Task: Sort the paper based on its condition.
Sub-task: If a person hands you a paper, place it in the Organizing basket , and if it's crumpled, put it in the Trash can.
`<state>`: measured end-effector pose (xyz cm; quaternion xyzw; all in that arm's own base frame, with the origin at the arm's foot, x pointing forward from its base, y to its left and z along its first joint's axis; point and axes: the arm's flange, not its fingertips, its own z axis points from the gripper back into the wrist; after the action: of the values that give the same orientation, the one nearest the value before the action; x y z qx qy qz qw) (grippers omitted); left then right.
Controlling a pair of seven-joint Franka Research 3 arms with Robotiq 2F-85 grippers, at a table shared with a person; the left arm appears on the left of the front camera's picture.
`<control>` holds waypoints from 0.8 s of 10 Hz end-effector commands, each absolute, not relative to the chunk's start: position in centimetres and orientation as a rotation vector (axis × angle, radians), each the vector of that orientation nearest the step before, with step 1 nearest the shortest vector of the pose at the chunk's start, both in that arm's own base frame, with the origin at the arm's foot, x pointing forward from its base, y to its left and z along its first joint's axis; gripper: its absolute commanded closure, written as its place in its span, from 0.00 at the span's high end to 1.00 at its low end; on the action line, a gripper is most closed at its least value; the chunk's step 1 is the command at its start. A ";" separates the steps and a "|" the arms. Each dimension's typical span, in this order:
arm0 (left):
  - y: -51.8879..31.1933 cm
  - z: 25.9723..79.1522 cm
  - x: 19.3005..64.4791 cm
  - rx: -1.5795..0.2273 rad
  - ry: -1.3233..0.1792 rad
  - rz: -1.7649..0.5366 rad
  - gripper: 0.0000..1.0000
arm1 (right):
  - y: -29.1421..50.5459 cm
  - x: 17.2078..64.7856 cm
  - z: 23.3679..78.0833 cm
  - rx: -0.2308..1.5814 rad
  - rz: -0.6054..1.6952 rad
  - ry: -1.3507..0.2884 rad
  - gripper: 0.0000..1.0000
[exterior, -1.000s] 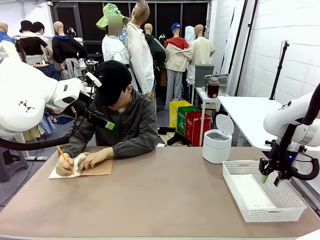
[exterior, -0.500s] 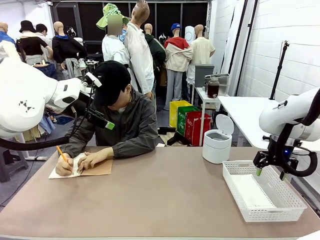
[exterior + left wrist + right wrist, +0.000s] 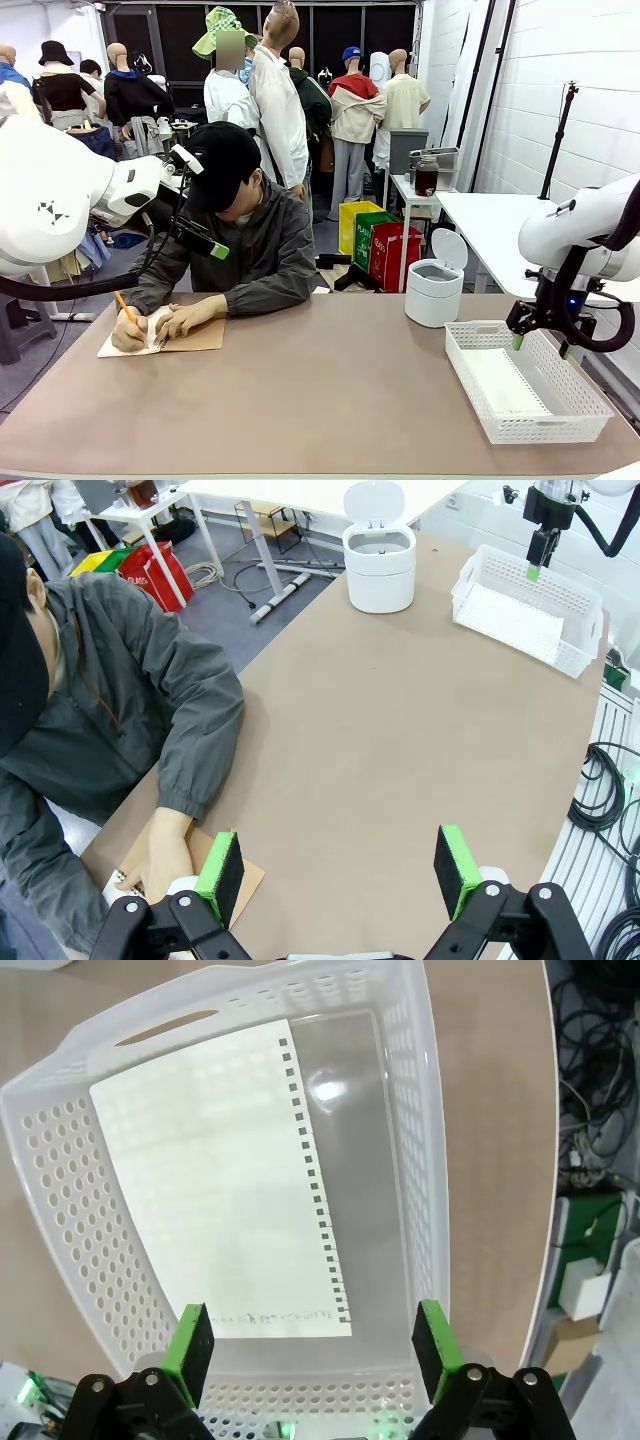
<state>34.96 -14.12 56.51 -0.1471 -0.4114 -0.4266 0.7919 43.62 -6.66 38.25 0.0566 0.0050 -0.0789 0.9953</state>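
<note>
White paper (image 3: 220, 1180) lies flat in the basket (image 3: 60, 1160); right claw (image 3: 540, 347) hangs spread and empty above it, left claw (image 3: 338, 865) spread too. We'd worry a low swing snags the basket wall.

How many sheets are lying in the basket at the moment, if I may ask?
1: a sheet lies flat on the basket floor, nearer one long wall. Others could be hidden beneath it.

Robotics lab: white brick wall (image 3: 590, 60), shared work table (image 3: 330, 400), coloured bins (image 3: 385, 250), loose cables (image 3: 583, 805).
</note>
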 end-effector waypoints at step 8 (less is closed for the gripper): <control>-14.1 56.4 35.0 -0.326 -0.877 -0.911 1.00 | -3.5 42.7 43.9 0.219 -0.073 -0.099 1.00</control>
<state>34.97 -14.12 56.50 -0.1471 -0.4113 -0.4266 0.7920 43.66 -4.49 41.77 0.0884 -0.0320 -0.0624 0.9936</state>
